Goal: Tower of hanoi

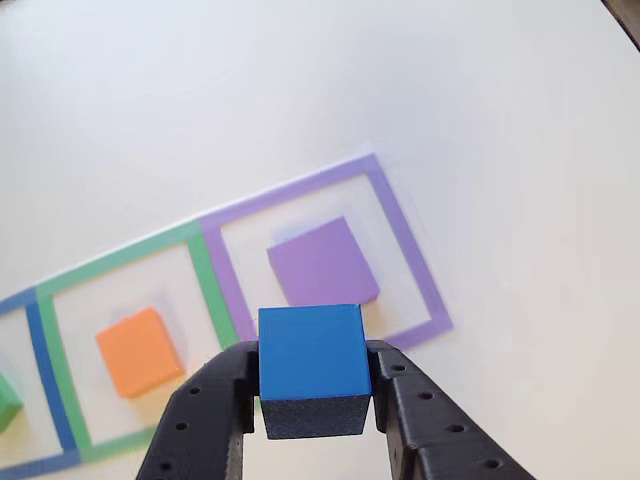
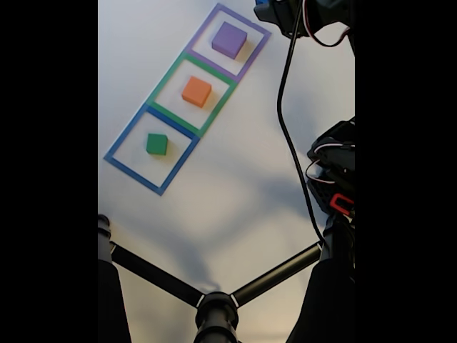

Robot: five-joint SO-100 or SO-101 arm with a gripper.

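Observation:
My gripper [image 1: 314, 385] is shut on a blue cube [image 1: 311, 352], held in the air just in front of the purple square outline [image 1: 413, 247]. A purple cube [image 1: 324, 263] lies inside that outline. An orange cube [image 1: 139, 351] sits in the green outline [image 1: 120, 258] to its left. A green cube [image 2: 156, 143] rests in the blue outline [image 2: 131, 133]. In the fixed view the gripper [image 2: 265, 10] with the blue cube [image 2: 262, 10] hangs at the top edge, right of the purple cube [image 2: 229, 39], and the orange cube [image 2: 196, 91] lies between the other two.
The three taped outlines form one row on a white table [image 1: 200, 100]. A black cable [image 2: 287, 107] hangs down from the arm in the fixed view. A black tripod-like stand [image 2: 216, 309] crosses the bottom, and the arm's base [image 2: 335, 179] sits at the right.

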